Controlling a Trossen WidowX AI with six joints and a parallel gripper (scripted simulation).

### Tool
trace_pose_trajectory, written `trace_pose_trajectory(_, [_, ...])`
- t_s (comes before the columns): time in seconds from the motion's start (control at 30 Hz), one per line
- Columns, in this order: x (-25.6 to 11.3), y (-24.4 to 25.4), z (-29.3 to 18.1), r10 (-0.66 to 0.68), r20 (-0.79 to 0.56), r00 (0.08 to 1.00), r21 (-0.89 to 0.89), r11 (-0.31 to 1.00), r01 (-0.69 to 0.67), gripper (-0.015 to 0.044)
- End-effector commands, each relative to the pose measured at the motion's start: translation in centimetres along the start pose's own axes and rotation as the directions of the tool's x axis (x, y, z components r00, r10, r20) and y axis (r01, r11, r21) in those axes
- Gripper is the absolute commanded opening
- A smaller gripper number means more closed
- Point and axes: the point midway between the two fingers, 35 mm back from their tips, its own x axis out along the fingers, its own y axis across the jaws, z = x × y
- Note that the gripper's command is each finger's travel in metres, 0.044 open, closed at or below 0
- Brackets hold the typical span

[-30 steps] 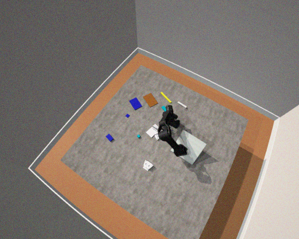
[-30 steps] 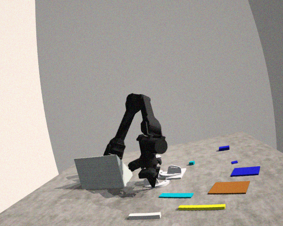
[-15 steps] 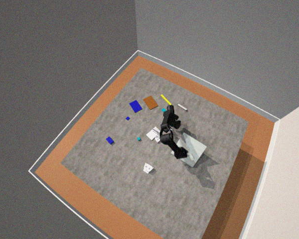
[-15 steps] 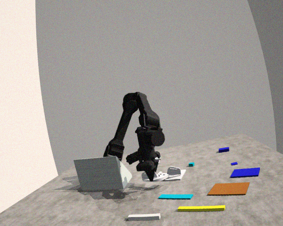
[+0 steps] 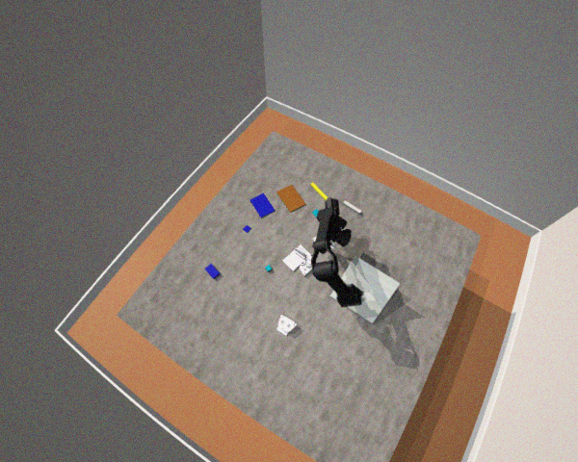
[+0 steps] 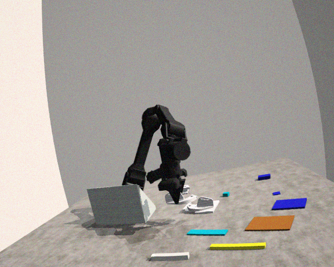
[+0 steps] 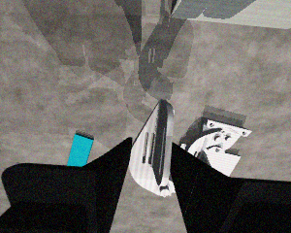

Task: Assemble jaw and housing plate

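Note:
My gripper (image 6: 180, 197) (image 7: 148, 143) is shut on the loose white jaw (image 7: 144, 162) (image 6: 189, 198), which has a grey finger pad and a toothed end and hangs above the table. The white base (image 5: 293, 260) (image 6: 215, 205) (image 7: 227, 163) lies to the right of the held jaw in the wrist view, apart from it. The other jaw (image 6: 204, 202) is on the base; my right finger partly hides it in the wrist view. The free pin is too small to tell apart. The small white housing plate (image 5: 285, 324) (image 6: 186, 188) stands apart from the base.
A large pale grey block (image 5: 379, 286) (image 6: 115, 205) (image 7: 276, 15) stands close to the arm. A cyan strip (image 6: 207, 232) (image 7: 80, 149), a yellow bar (image 6: 237, 246), a white bar (image 6: 170, 256), an orange plate (image 5: 291, 197) and a blue plate (image 5: 262, 205) lie around.

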Motion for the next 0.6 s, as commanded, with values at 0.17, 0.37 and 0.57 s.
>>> trace_pose_trajectory(0.17, [-0.3,-0.5,0.0,0.006,0.0,1.0,-0.121,0.993,-0.005,0.0134])
trace_pose_trajectory(0.37, [-0.4,-1.1,0.0,0.006,0.0,1.0,-0.247,0.969,-0.005,0.0134])
trace_pose_trajectory(0.57, [-0.5,-1.7,0.0,0.006,0.0,1.0,-0.368,0.93,-0.005,0.0134])
